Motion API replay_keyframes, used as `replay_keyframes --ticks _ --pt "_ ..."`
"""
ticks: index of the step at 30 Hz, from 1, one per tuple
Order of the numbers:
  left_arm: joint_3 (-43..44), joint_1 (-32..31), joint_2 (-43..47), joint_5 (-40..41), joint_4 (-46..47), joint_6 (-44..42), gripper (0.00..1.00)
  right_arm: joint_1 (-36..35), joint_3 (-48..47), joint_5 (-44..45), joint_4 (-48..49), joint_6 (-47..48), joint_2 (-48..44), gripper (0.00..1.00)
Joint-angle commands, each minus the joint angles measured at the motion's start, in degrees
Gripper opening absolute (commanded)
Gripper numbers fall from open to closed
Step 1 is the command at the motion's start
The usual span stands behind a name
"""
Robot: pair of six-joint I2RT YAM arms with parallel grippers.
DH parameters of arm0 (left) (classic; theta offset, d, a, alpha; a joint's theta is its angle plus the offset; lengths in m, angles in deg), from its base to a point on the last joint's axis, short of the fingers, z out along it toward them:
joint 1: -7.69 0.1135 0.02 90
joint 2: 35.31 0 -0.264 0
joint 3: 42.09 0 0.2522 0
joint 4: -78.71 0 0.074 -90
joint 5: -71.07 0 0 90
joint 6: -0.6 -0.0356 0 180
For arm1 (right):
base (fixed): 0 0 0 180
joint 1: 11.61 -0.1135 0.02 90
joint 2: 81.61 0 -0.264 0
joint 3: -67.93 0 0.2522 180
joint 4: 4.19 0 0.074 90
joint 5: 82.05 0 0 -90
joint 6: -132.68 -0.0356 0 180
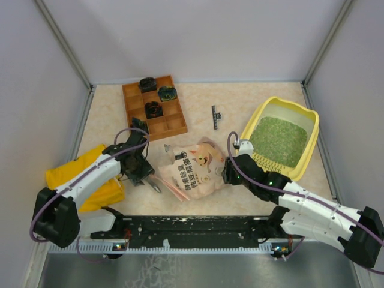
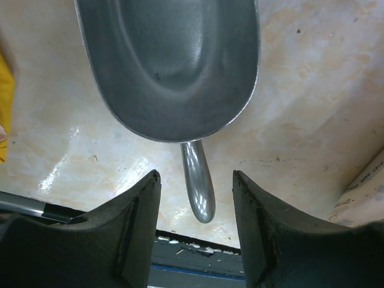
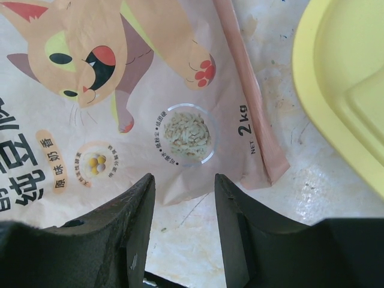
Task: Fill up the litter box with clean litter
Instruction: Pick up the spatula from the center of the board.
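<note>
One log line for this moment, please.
left gripper: open, over scoop handle | right gripper: open, over pouch | litter box: holds clean litter

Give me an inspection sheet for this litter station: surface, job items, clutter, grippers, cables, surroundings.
Surface: beige marbled table, a few specks near the litter box.
Job's things: yellow litter box at right, green clean litter inside it, pink pouch, metal scoop.
Clutter: wooden tray holding four dark items, yellow bag, small black part.
Grippers: left gripper open over the scoop's handle; right gripper open above the pouch's edge.
Cables: purple cables looped along both arms.
Surroundings: plain pale walls.
</note>
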Motion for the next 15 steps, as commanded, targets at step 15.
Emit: replay_keyframes --ticks 15 --pt "-7.5 0.1 -3.4 -3.8 8.6 5.2 0.19 0.2 -2.9 0.6 0.8 -0.2 -0.8 0.45"
